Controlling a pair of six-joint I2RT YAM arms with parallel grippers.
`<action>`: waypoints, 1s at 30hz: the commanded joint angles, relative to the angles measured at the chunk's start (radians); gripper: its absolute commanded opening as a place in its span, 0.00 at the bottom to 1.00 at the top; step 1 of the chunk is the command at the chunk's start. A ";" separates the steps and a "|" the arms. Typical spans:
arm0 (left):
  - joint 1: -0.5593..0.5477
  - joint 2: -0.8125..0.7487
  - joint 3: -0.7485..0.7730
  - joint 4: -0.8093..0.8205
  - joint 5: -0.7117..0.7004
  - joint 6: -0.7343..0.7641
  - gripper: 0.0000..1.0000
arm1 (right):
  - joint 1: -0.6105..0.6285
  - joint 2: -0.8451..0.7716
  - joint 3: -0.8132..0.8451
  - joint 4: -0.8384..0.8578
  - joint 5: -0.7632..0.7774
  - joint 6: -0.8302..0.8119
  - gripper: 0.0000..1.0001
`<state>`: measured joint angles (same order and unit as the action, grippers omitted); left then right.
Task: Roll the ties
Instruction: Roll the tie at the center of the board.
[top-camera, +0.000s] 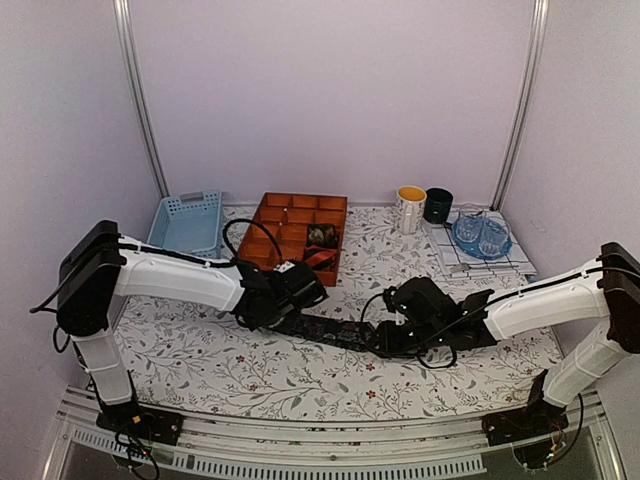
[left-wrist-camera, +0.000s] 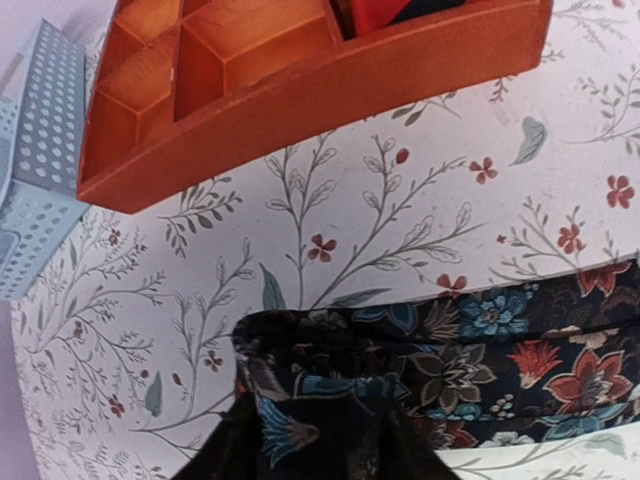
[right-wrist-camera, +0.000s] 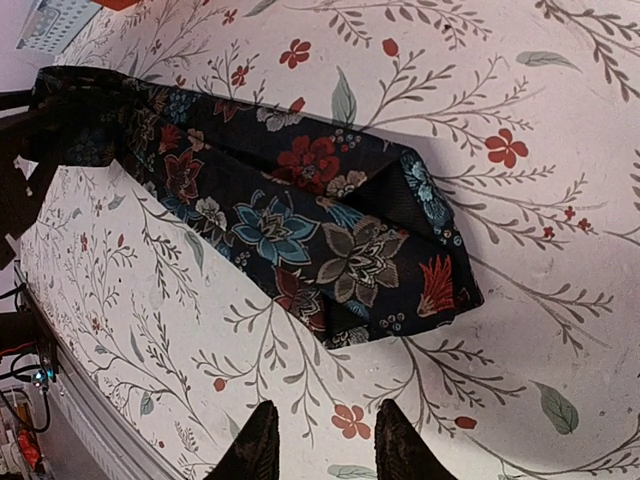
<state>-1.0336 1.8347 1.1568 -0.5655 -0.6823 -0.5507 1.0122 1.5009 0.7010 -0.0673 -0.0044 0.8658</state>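
One tie (top-camera: 340, 332), dark with blue, red and tan flowers, lies flat across the middle of the table. Its left end is folded over into a small loop (left-wrist-camera: 320, 360). My left gripper (left-wrist-camera: 320, 404) stands over that loop, its dark fingers (left-wrist-camera: 225, 450) apart on either side of the fabric. The tie's wide pointed end (right-wrist-camera: 400, 260) lies flat, folded back on itself. My right gripper (right-wrist-camera: 327, 404) hovers open just short of that end, with only tablecloth between its fingers. In the top view the left gripper (top-camera: 290, 303) and right gripper (top-camera: 388, 338) sit at opposite ends of the strip.
An orange compartment tray (top-camera: 300, 205) stands behind the left gripper, holding a dark rolled tie (top-camera: 320, 236) and a red-and-black one (top-camera: 320, 258). A pale blue basket (top-camera: 188, 222) sits to its left. Two mugs (top-camera: 411, 208) and glassware on a cloth (top-camera: 480, 236) stand back right.
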 joint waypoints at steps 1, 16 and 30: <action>-0.038 0.026 0.029 -0.001 0.040 -0.007 0.45 | -0.006 -0.094 -0.016 0.031 0.015 0.024 0.32; -0.092 0.064 0.099 0.006 0.096 -0.013 0.63 | -0.006 -0.080 -0.008 0.039 0.016 0.022 0.33; -0.101 0.093 0.082 0.134 0.173 -0.009 0.63 | -0.006 -0.088 0.010 0.015 0.017 0.011 0.33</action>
<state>-1.1202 1.9366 1.2442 -0.4854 -0.5297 -0.5571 1.0122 1.5009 0.6987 -0.0444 -0.0013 0.8787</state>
